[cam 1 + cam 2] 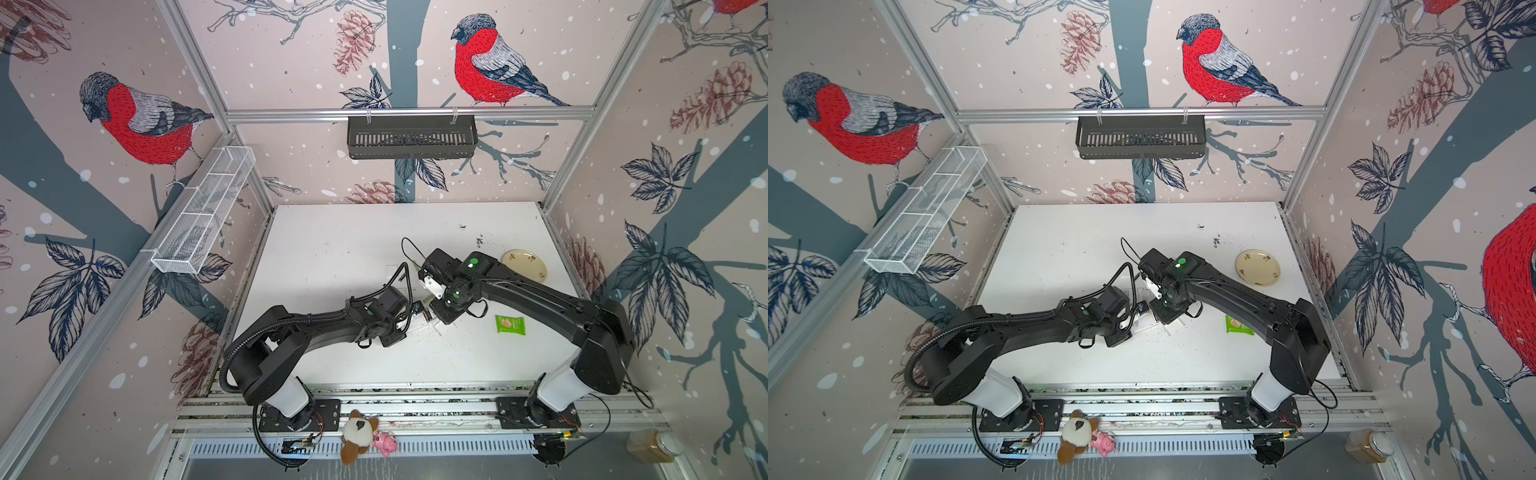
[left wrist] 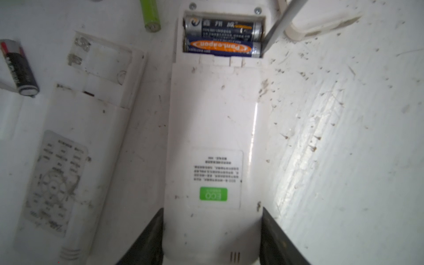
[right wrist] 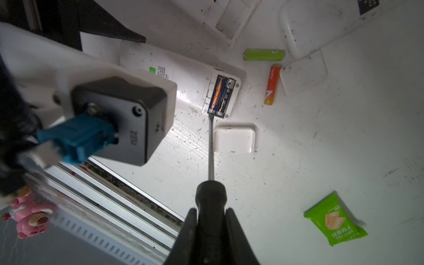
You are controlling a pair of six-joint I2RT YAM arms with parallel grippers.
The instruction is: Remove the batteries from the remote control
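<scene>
Batteries, remaining: two, side by side in the open compartment at one end of the white remote control [image 2: 213, 137], which lies back-up on the table [image 3: 321, 149]; one orange-and-blue [image 2: 221, 48], one dark with silver ends [image 2: 222, 28]. Nearest: right gripper [image 3: 211, 210], clamped on the black handle of the screwdriver [image 3: 210, 156]. Next: bare shaft, coming down steeply to the remote, just beside the detached cover [image 3: 234, 137]. Blade tip: at the compartment's end wall, against or just short of the end of the orange-and-blue cell; contact not clear. Beyond, at the remote's opposite end: left gripper [image 2: 211, 212], fingers [image 2: 149, 236] pressed on both long edges, pinning the body. Farther out: loose cells already unloaded, lime green [image 3: 263, 54], orange [image 3: 272, 84], black [image 2: 20, 68]; second remote [image 2: 68, 149] alongside. Handling, as judged: wedge blade between cell end and contact, lever up gently, keep stroke short; round cells, likely to roll or spring away. Hold left clamp firm against pivoting of the body. Avoid gouging the wrap or bending the contact. Take the orange-and-blue cell first, then its neighbour.
</scene>
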